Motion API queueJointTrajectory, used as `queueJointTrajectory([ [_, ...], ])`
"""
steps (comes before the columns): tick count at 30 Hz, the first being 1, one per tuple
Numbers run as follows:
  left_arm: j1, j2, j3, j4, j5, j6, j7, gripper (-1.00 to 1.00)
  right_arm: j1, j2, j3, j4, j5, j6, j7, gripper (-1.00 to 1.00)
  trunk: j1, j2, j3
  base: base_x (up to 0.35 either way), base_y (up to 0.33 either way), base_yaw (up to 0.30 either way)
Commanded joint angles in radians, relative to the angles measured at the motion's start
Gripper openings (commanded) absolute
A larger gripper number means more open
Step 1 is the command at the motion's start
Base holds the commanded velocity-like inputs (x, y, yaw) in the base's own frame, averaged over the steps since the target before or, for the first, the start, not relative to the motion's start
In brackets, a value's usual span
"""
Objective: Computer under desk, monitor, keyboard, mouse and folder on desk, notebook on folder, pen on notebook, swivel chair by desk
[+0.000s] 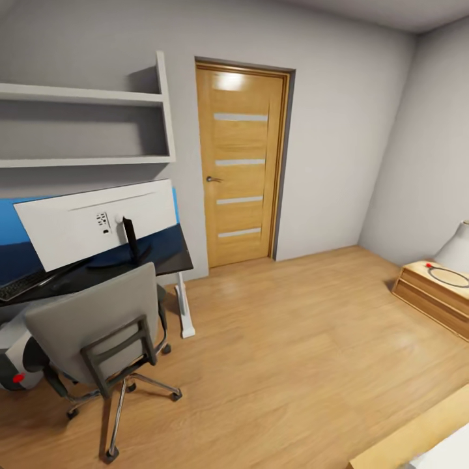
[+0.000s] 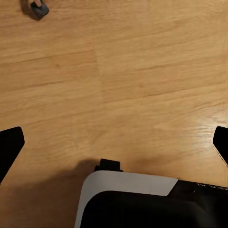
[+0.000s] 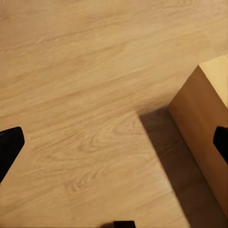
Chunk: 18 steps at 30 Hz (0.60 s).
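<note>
- Bare wooden floor point(image 2: 118, 85) is seen under the left gripper point(image 2: 114, 142); its two dark fingertips stand at opposite edges of the wrist view, so the claw is spread wide and holds nothing. A small dark castor-like piece point(image 2: 37, 8) lies on the floor beyond it.
- Spread just as wide and empty is the right gripper point(image 3: 114, 142), hung over floor with a light wooden box point(image 3: 204, 128) close beside one fingertip; a swing of that arm could knock the box.
- Nearest in the head view, the swivel chair point(image 1: 98, 326) is turned with its back to the camera, just in front of the desk point(image 1: 163, 260). Its seat is hidden, so whether the folder lies there cannot be told.
- On the desk the monitor point(image 1: 85, 221) is seen white back outward and tilted; a bump from chair or arm might be judged enough to topple it.
- Part of the keyboard point(image 1: 26, 283) is visible at the desk's left end, beside the monitor.
- Low at the left, the computer point(image 1: 16, 358) sits on the floor by the chair base; castors rolled carelessly could strike it.
</note>
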Motion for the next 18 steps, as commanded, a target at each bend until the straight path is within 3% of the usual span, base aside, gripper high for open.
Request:
queueJointTrajectory([
  [1,0.0,0.0,-0.001,-0.002,0.006,-0.001,0.0,1.0,-0.001,0.0,0.0,0.001,0.0,-0.003,-0.002,1.0,0.001,0.0,-0.001,0.323,0.0,0.0],
  [9,0.0,0.0,-0.002,-0.002,0.005,0.001,0.0,1.0,-0.001,-0.001,0.0,-0.001,0.001,-0.005,-0.002,1.0,0.001,0.0,-0.001,0.323,0.0,-0.029],
  [18,0.0,0.0,-0.003,-0.002,0.005,0.007,0.0,1.0,-0.001,-0.001,0.001,-0.001,0.001,-0.008,-0.002,1.0,0.001,0.0,-0.001,0.323,0.0,-0.238],
])
